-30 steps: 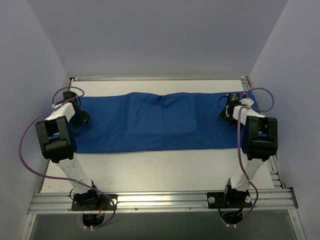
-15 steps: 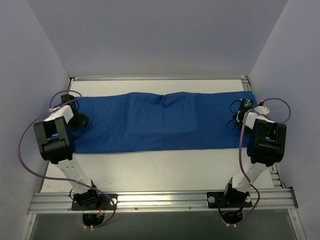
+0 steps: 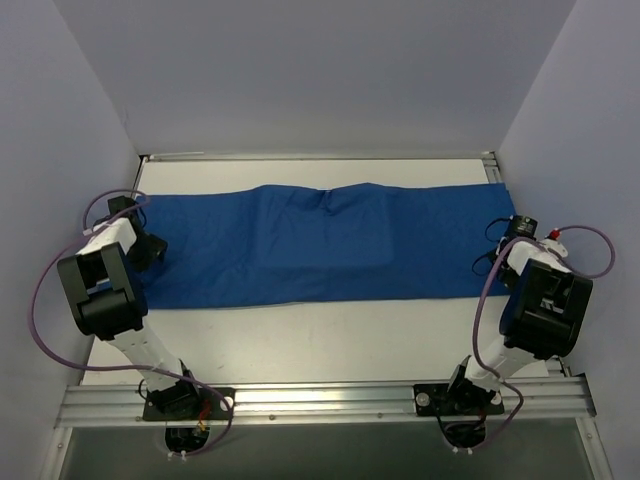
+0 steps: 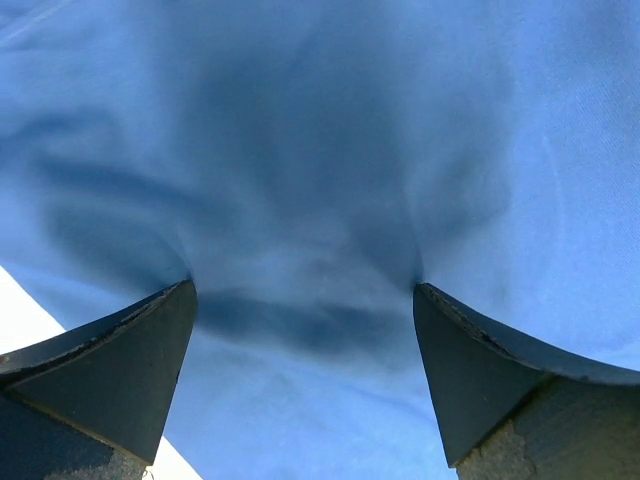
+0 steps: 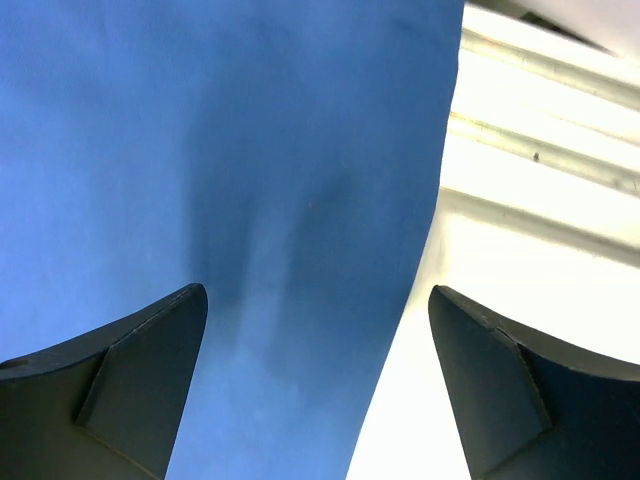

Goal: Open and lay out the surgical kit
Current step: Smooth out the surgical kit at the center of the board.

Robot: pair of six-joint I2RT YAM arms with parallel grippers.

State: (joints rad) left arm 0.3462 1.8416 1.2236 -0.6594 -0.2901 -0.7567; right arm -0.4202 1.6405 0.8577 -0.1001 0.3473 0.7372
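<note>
The royal-blue cloth wrap [image 3: 320, 245] lies spread in a wide band across the table, with a raised hump at its middle. The wire-mesh tray and the instruments are hidden. My left gripper [image 3: 148, 248] is at the cloth's left end, open and empty. In the left wrist view its jaws [image 4: 305, 300] stand wide apart just above the cloth [image 4: 330, 150]. My right gripper [image 3: 496, 255] is at the cloth's right end, open and empty. In the right wrist view it [image 5: 318, 300] straddles the cloth's edge [image 5: 250, 180].
The white table [image 3: 320, 340] shows bare in front of the cloth and as a narrow strip behind it. A metal rail [image 5: 540, 150] runs along the right side. Grey walls enclose the left, back and right.
Both grippers have moved outward, the left one leftward and the right one rightward, to the cloth's ends. The cloth lies much as before.
</note>
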